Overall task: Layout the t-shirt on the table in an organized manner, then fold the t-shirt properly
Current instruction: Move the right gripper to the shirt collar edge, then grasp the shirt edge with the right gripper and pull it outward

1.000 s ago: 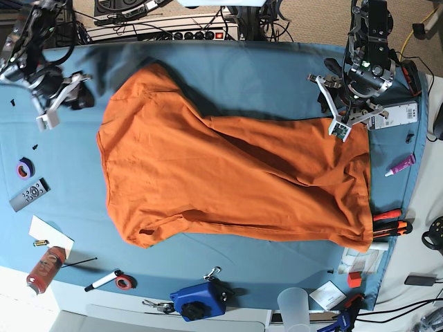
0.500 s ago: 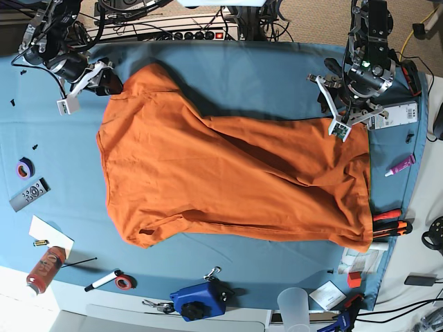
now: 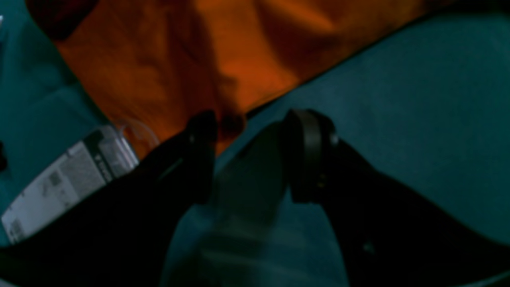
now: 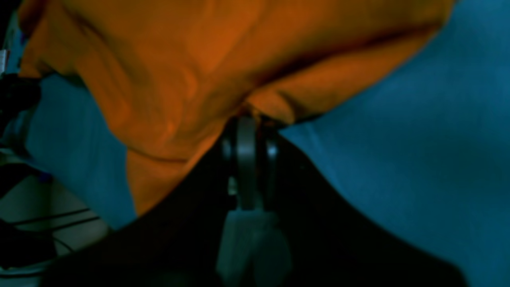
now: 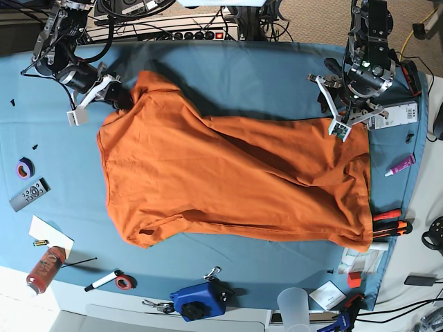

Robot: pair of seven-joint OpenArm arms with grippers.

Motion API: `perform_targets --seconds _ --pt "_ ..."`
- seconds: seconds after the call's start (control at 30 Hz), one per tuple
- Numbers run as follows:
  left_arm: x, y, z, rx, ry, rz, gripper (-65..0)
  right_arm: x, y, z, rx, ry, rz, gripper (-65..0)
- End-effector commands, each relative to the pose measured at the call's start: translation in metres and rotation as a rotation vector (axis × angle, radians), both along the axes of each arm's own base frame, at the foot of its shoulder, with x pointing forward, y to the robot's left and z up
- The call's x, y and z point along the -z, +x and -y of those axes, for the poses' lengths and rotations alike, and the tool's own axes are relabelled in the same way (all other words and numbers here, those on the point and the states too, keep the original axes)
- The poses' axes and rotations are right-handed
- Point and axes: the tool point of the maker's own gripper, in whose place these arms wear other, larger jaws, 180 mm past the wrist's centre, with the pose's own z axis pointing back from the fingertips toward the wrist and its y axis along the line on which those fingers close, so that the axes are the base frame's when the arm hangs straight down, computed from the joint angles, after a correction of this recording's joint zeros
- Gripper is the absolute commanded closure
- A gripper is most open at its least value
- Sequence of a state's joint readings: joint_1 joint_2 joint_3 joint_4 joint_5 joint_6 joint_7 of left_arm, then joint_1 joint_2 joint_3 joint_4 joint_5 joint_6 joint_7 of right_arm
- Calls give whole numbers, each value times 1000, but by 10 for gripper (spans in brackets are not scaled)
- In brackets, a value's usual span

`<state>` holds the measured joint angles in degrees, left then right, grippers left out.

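Orange fabric covers most of the middle of the counter (image 5: 277, 76): the t-shirt (image 5: 228, 180) lies spread lengthwise between the left and right edges as the base view shows them, but it is not flat yet. A long diagonal crease runs across it, and the far part near the back left corner is bunched into a peak.

My right pincer (image 4: 247, 119) sits at that peak, near the counter's back left corner in the base view. Its wrist view shows the jaws clenched together with a fold of orange cloth pinched at the tips, so I judge it is grasping the t-shirt's edge.

My left pincer (image 3: 247, 127) hangs over the opposite end, near the back right corner in the base view. It is released: the jaws stand apart, one tip just over the shirt's edge and the other over bare teal cloth, nothing between them.

As I read it, the layout stage is only partly done. The shirt is roughly stretched out, but the creases need pulling flat and the left pincer has no hold. No fold has been made, so all the folding is left.
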<state>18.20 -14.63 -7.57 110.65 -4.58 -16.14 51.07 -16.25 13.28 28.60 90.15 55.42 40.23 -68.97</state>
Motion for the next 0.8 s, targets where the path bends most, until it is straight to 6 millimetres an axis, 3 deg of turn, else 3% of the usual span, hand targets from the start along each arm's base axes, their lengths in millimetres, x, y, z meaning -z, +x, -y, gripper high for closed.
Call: perform_targets --seconds 0.0,0.17,0.37,0.43,0.53,0.7,0.73,0.77 --pt "-6 5 -1 7 1 25 -294 -10 3 7 -4 -33 20 0" --pt "-6 5 0 8 0 25 -294 -68 47 29 44 -120 231 0" --pt "-7 5 5 9 -35 25 -294 -102 114 38 73 -205 381 0" --pt "-7 5 7 9 -49 25 -294 -104 134 32 60 -210 400 0" --pt "-7 5 7 9 -51 25 -294 -91 162 16 13 -209 371 0" --pt "-7 5 7 9 -51 25 -294 -77 191 -9 -65 -185 317 0" --pt "-7 5 7 9 -51 25 -294 -81 196 -13 -76 -185 324 -34" --pt "-7 5 7 9 -51 25 -294 -86 200 -15 -85 -188 335 -108"
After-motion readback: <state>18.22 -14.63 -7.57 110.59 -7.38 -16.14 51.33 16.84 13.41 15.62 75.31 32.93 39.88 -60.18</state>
